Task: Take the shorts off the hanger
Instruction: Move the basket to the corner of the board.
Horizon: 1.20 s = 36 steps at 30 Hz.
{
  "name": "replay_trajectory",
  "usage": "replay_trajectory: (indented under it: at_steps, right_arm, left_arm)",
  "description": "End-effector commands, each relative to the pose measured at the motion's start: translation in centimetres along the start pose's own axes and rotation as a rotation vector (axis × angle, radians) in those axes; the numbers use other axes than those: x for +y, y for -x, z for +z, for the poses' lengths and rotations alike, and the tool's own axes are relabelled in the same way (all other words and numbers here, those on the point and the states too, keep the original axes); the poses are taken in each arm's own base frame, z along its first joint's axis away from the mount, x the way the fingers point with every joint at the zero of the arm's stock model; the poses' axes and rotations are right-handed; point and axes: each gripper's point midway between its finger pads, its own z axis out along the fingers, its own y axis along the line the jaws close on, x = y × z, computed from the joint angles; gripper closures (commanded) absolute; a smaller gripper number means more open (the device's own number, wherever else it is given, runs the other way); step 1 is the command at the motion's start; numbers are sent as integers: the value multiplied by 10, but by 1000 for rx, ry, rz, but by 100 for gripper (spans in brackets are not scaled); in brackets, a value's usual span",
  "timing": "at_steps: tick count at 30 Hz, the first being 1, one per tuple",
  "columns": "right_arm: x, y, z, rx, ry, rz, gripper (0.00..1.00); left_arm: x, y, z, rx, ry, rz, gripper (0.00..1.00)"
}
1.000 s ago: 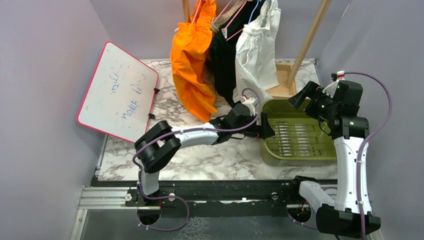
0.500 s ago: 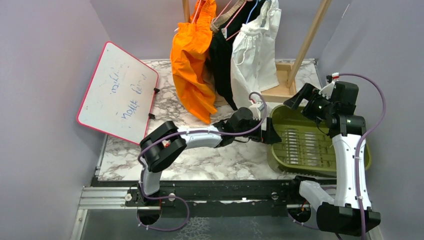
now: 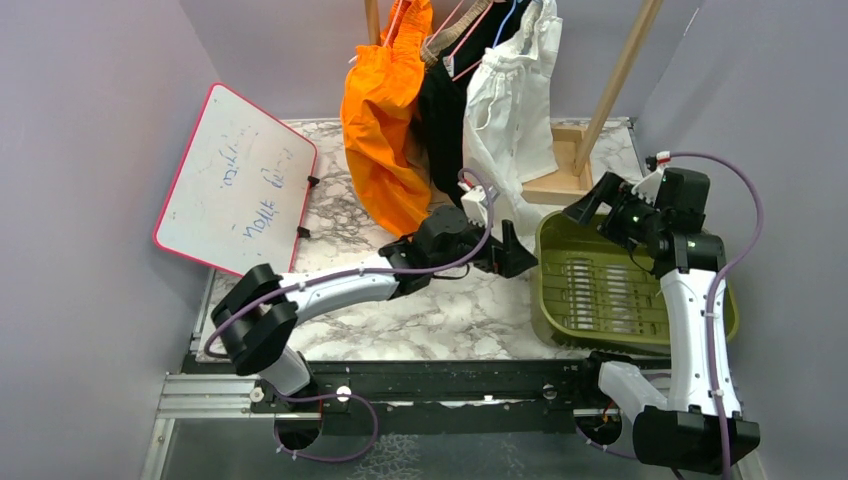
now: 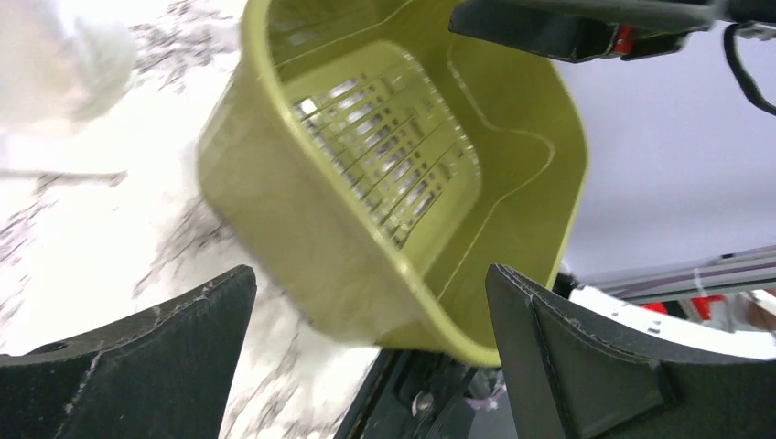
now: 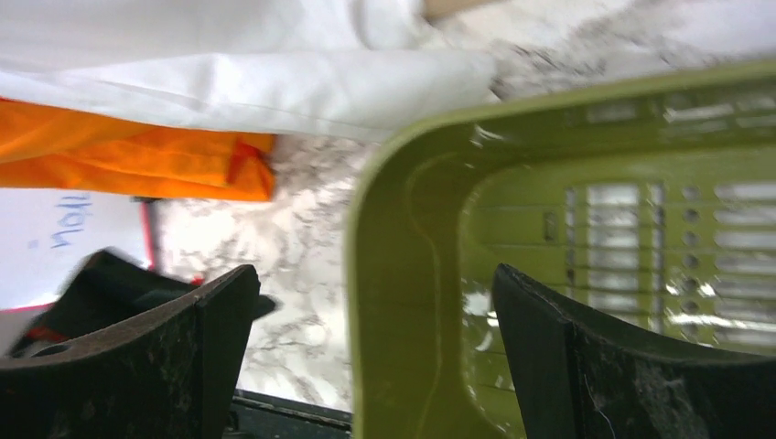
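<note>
My black two-finger left gripper (image 3: 514, 252) reaches right, jaws wide apart. My matching right gripper (image 3: 590, 200) points left, equally spread.

Right claw (image 5: 373, 274) is spread wide with nothing in it, hanging right over the corner rim of the green basket (image 5: 567, 96). White shorts (image 5: 229, 69) stretch across the top, and orange shorts (image 5: 119, 155) poke out under them on the left. Marble tabletop (image 5: 302, 238) below, with a bit of whiteboard (image 5: 55, 247) at the far left.
</note>
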Motion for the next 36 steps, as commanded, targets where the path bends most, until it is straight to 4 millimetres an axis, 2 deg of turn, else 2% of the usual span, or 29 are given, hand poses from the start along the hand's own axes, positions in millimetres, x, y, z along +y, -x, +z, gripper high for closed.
replay_trajectory:
  at_steps: [1, 5, 7, 9, 12, 15, 18, 22, 29, 32, 36]
  right_arm:
    - [-55, -22, 18, 3, -220, 57, 1]
    - [-97, -19, 50, -51, -370, 144, 1]
    - [-107, -12, 67, -73, -383, 145, 1]
    - [-109, -2, 83, -101, -347, 96, 1]
    - [-109, 4, 96, -124, -303, 27, 1]
    - [-97, 1, 110, -103, -181, -79, 1]
    - [-92, -1, 116, -67, -151, -70, 1]
    - [-70, 1, 104, -35, -80, -63, 1]
    - [-14, 19, 50, -142, 67, -38, 0]
    - [14, 22, 32, -152, 176, -33, 1]
    - [46, 15, 21, -85, 345, -45, 4]
  left_arm:
    - [32, -2, -42, -25, 192, 87, 1]
    - [75, -9, -95, -81, 405, 128, 1]
    - [100, -10, -125, -110, 507, 123, 1]
    - [132, -12, -155, -125, 611, 89, 1]
    - [169, -19, -191, -148, 709, 30, 1]
    - [195, -32, -214, -159, 783, -38, 1]
    - [219, -51, -225, -126, 847, -107, 1]
    - [247, -69, -236, -77, 967, -197, 1]
    - [285, -82, -254, -109, 1095, -359, 1]
    - [299, -92, -275, -110, 1191, -435, 1]
    - [310, -89, -314, -205, 1305, -504, 1]
